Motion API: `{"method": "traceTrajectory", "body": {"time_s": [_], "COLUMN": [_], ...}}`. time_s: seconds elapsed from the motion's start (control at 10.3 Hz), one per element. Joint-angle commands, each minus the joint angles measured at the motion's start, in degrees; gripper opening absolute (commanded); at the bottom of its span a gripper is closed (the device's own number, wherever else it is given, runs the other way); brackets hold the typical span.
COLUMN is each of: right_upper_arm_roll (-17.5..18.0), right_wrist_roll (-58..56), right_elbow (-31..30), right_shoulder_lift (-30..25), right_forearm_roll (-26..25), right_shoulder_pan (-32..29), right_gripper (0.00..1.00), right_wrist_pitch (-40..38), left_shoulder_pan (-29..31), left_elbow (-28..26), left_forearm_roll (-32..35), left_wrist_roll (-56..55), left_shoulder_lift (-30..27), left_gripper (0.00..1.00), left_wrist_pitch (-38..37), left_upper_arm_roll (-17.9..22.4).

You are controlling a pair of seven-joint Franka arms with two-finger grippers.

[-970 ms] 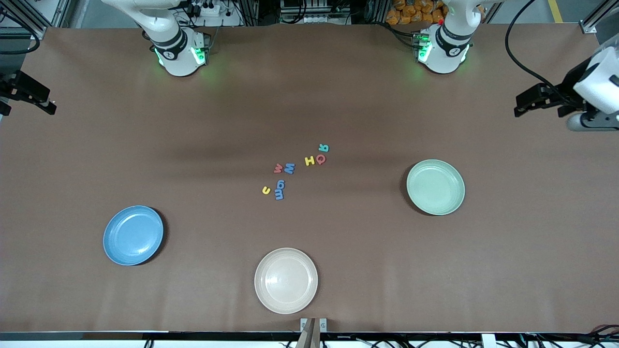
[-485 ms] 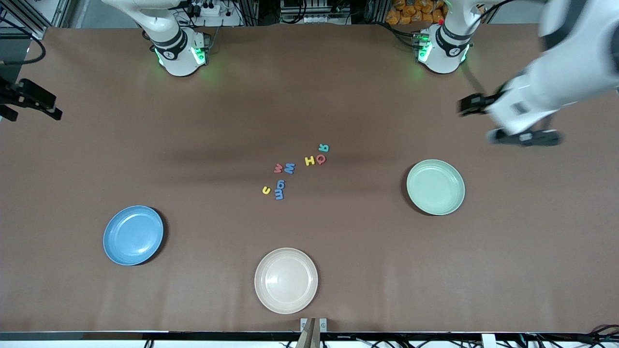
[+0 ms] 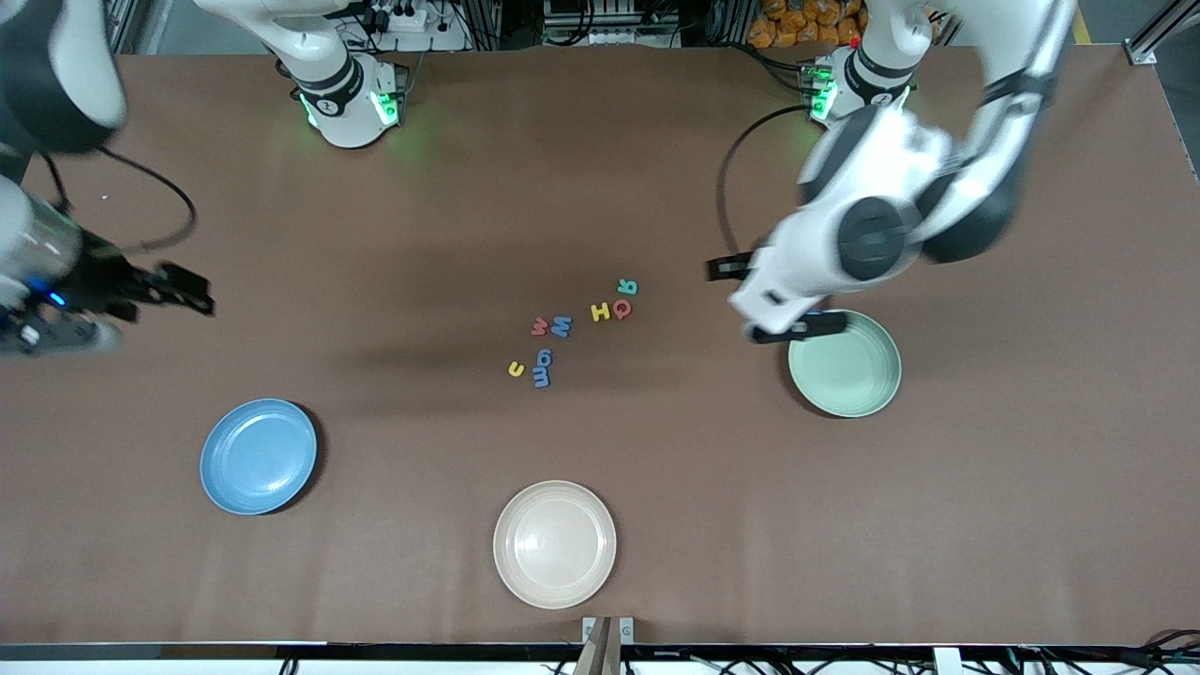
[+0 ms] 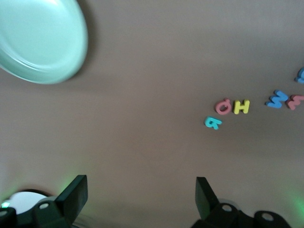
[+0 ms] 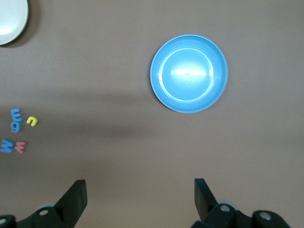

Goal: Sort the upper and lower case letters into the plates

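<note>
in the front view the eight letters lie in a small group on the brown table (image 3: 600, 187), near its middle: a teal r (image 3: 627, 287), a red q (image 3: 622, 308) and a yellow h (image 3: 601, 311) close together, then a blue w (image 3: 561, 326) touching a red w (image 3: 539, 326), and nearer to the camera a yellow n (image 3: 516, 369) beside a blue a (image 3: 545, 357) and a blue m (image 3: 541, 377). the pale green plate (image 3: 848, 375) sits toward the left arm's end, the blue plate (image 3: 258, 457) toward the right arm's end, and a cream-white plate (image 3: 554, 544) lies nearest to the camera. no letter is in any plate. the left gripper (image 3: 776, 300) is up in the air over bare table near the green plate, with its fingers apart and nothing between them. the right gripper (image 3: 141, 291) hangs over bare table at the right arm's end, and it is empty.

in the left wrist view the two black fingers (image 4: 71, 197) stand wide apart, over bare table between the green plate (image 4: 40, 40) and the letters r (image 4: 213, 122), q (image 4: 222, 106) and h (image 4: 241, 107).

in the right wrist view the fingers (image 5: 76, 199) are also spread wide, with the blue plate (image 5: 189, 73) and the yellow n (image 5: 32, 121) in sight.
</note>
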Motion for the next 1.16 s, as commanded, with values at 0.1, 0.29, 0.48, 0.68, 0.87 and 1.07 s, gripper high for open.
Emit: {"method": "traceTrajectory", "body": {"time_s": [0.1, 0.29, 0.48, 0.68, 0.87, 1.07], "right_upper_arm_roll": [-0.06, -0.15, -0.15, -0.15, -0.15, -0.15], "right_wrist_roll": [0.56, 0.56, 0.56, 0.56, 0.56, 0.56], "right_elbow": [1.38, 1.38, 1.38, 1.12, 0.77, 0.77], "right_shoulder_lift": [9.75, 13.36, 15.04, 15.57, 15.92, 16.01], "right_forearm_roll": [0.36, 0.27, 0.28, 0.27, 0.27, 0.36], "right_shoulder_pan": [1.09, 1.10, 0.75, 0.57, 0.57, 0.49], "right_gripper": [1.00, 1.00, 1.00, 1.00, 1.00, 1.00], "right_wrist_pitch": [5.80, 8.00, 8.97, 9.15, 9.59, 9.59], "left_shoulder_pan": [-7.88, -10.18, -14.05, -18.34, -19.94, -19.95], "left_elbow": [-5.47, -5.93, -6.20, -6.28, -11.09, -15.58], "left_forearm_roll": [-1.23, -0.36, 4.54, 12.26, 14.85, 17.73], "left_wrist_roll": [-11.82, -12.99, -20.33, -20.72, -20.90, -20.81], "left_shoulder_lift": [6.06, 9.65, 13.09, 14.32, 14.77, 14.16], "left_gripper": [1.00, 1.00, 1.00, 1.00, 1.00, 1.00], "left_wrist_pitch": [15.58, 20.63, 24.85, 25.91, 37.11, 41.82], "left_upper_arm_roll": [0.50, 0.68, 0.85, 0.85, 0.77, 0.77]}}
